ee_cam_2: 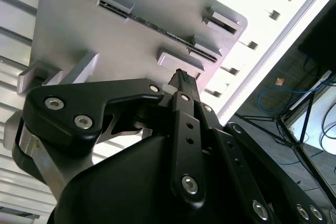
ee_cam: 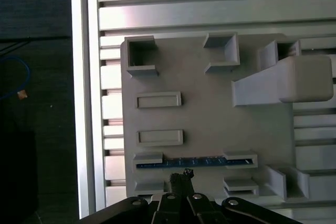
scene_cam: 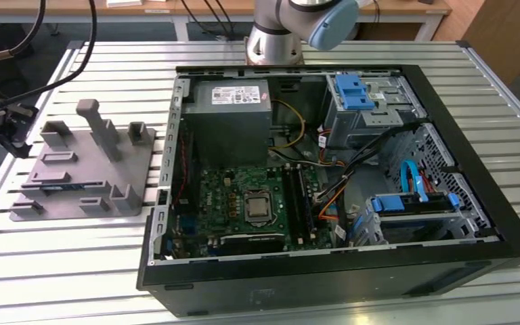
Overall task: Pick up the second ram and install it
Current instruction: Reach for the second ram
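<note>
The second ram (ee_cam: 195,162) is a thin dark-blue strip standing on edge in a slot of the grey moulded tray (ee_cam: 210,114), held between two small blocks. In the second wrist view the ram (ee_cam_2: 152,24) runs as a dark line across the tray (ee_cam_2: 79,19). In the exterior view a blue sliver of the ram (scene_cam: 72,184) shows low in the tray (scene_cam: 70,159). My gripper (ee_cam: 182,174) hovers above the tray, its tips still well above the ram and not touching it. The black fingers (ee_cam_2: 184,80) are shut together with nothing between them.
An open computer case (scene_cam: 332,271) stands to the exterior view's right of the tray, with the green motherboard (scene_cam: 233,196) and long black sockets (scene_cam: 298,200) inside. Tall grey posts (scene_cam: 97,128) rise from the tray. The slatted table's edge (ee_cam: 84,103) runs beside the tray, with dark floor beyond.
</note>
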### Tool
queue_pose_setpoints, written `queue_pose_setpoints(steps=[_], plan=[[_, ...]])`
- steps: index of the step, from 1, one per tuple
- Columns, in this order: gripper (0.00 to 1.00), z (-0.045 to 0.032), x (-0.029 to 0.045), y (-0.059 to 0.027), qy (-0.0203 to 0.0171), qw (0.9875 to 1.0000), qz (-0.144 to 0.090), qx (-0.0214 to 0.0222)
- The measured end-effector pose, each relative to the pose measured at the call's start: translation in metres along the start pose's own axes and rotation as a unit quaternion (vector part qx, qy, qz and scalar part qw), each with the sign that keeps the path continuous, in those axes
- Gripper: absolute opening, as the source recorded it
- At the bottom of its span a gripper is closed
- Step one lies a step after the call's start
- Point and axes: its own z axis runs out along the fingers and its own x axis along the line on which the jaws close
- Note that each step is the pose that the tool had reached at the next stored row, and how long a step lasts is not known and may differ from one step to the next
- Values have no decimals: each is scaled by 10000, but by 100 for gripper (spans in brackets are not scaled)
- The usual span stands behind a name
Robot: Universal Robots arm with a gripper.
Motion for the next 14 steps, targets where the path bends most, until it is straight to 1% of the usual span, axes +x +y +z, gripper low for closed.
queue_pose_setpoints(steps=[9, 14], plan=[[10, 92, 9, -16, 0, 10000, 0, 0], [10, 168, 7, -20, 1, 10000, -2, 0]])
